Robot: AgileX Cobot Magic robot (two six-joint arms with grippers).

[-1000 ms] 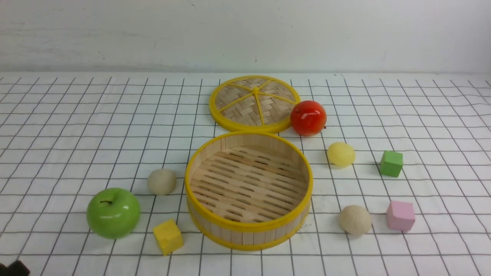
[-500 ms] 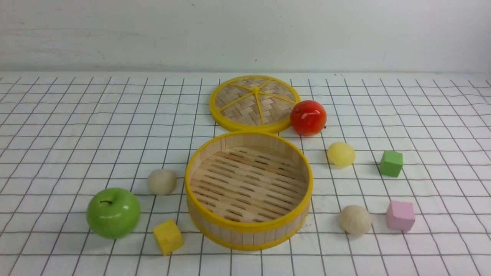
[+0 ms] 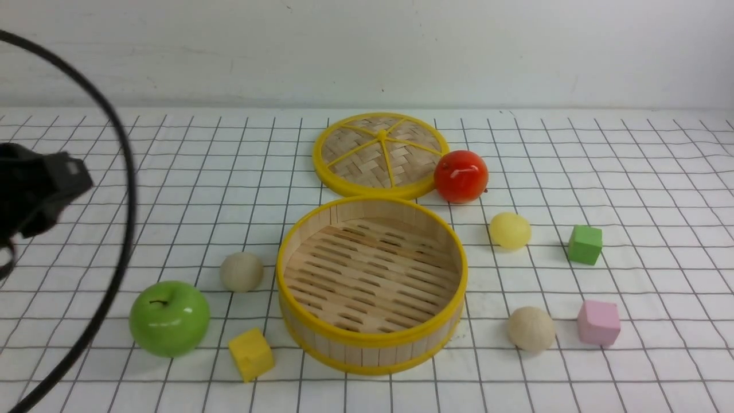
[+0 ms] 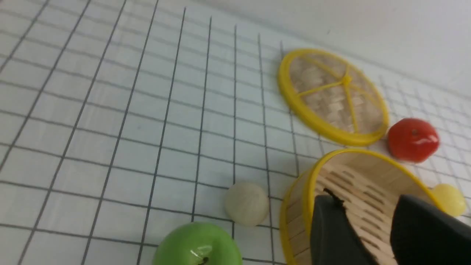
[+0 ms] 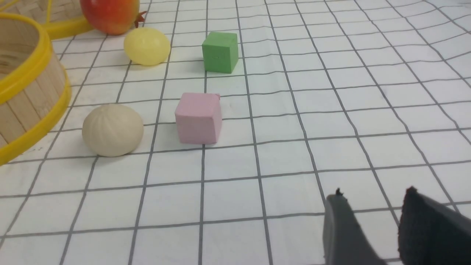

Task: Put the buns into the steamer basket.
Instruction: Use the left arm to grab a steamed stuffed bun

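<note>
The steamer basket [image 3: 370, 351] stands empty at the table's middle front. One beige bun [image 3: 241, 272] lies just left of it, the pale yellow bun [image 3: 510, 230] to its right and a second beige bun [image 3: 531, 328] at front right. My left arm [image 3: 34, 189] hangs at the far left. My left gripper [image 4: 364, 201] is open and empty, high up, with the basket [image 4: 294, 206] and the left bun [image 4: 246, 204] beyond it. My right gripper [image 5: 373, 194] is open and empty just above the cloth, to the right of the beige bun [image 5: 112, 129] and yellow bun [image 5: 147, 46].
The flat woven lid [image 3: 381, 154] lies behind the basket, touching a red pomegranate [image 3: 460, 176]. A green apple [image 3: 169, 318] and yellow cube [image 3: 250, 353] sit front left. A green cube [image 3: 585, 244] and pink cube [image 3: 598, 323] sit right. A black cable [image 3: 123, 229] arcs at left.
My left arm and its cable have come into the front view at the left edge, raised well above the table. The buns, basket and other things have not moved.
</note>
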